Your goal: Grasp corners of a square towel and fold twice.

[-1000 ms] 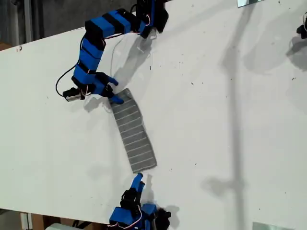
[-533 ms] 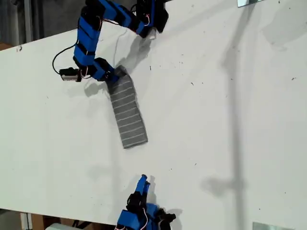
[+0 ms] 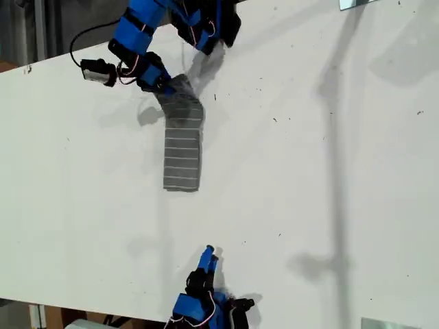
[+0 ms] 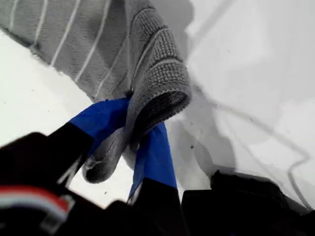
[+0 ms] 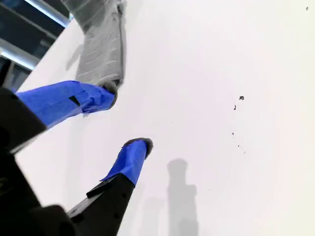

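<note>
The towel (image 3: 183,154) is a narrow, folded grey strip with pale stripes on the white table (image 3: 329,171), left of the middle in the exterior view. Its far end is lifted and curls over, pinched by my first gripper (image 3: 164,86) near the exterior view's top. Up close, that gripper (image 4: 135,132) is shut on a bunched towel (image 4: 157,73) edge. My second gripper (image 3: 208,255) sits near the exterior view's bottom edge, apart from the towel's near end. It stands open (image 5: 127,118) and empty, with the towel (image 5: 101,44) beyond its fingertips.
A black cable (image 3: 86,42) loops off the first arm at the exterior view's top left. Small metal plates sit at the top right (image 3: 357,3) and bottom right (image 3: 387,323). The table's edge runs across the exterior view's top-left and bottom-left corners.
My first gripper has risen toward the exterior view's top, dragging the towel away from the second gripper and lifting its far end. The second gripper has stayed about where it was.
</note>
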Available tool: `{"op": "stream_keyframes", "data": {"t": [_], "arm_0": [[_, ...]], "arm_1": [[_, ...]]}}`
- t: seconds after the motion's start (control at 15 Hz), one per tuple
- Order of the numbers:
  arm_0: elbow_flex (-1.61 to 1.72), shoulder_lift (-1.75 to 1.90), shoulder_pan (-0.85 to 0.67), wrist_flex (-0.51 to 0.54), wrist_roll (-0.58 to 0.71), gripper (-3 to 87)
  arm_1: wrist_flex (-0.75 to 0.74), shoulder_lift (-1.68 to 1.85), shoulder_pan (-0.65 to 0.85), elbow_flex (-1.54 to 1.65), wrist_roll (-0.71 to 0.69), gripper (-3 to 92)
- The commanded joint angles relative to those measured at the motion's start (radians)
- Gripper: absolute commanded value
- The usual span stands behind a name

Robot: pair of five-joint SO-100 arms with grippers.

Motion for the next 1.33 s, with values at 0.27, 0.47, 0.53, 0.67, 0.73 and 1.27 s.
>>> {"op": "stream_keyframes", "data": {"t": [0.27,0.47,0.53,0.67,0.73,1.27], "arm_0": [[0.147,-0.008,-0.092,-0.110,0.015,18.8],[0.147,0.000,-0.104,-0.112,0.023,18.7],[0.147,0.002,-0.107,-0.112,0.023,18.7],[0.147,0.000,-0.107,-0.112,0.023,18.7],[0.147,0.000,-0.107,-0.112,0.023,18.7],[0.147,0.002,-0.114,-0.110,0.038,18.7]], "arm_1": [[0.132,-0.569,-0.204,-0.954,-0.075,-0.1],[-0.003,-0.693,-0.238,-1.077,-0.167,-0.1],[-0.074,-0.713,-0.259,-1.077,-0.184,-0.1],[-0.133,-0.781,-0.287,-1.114,-0.202,-0.1],[-0.140,-0.813,-0.291,-1.134,-0.207,-0.1],[-0.186,-0.753,-0.267,-1.154,-0.235,35.0]]}}
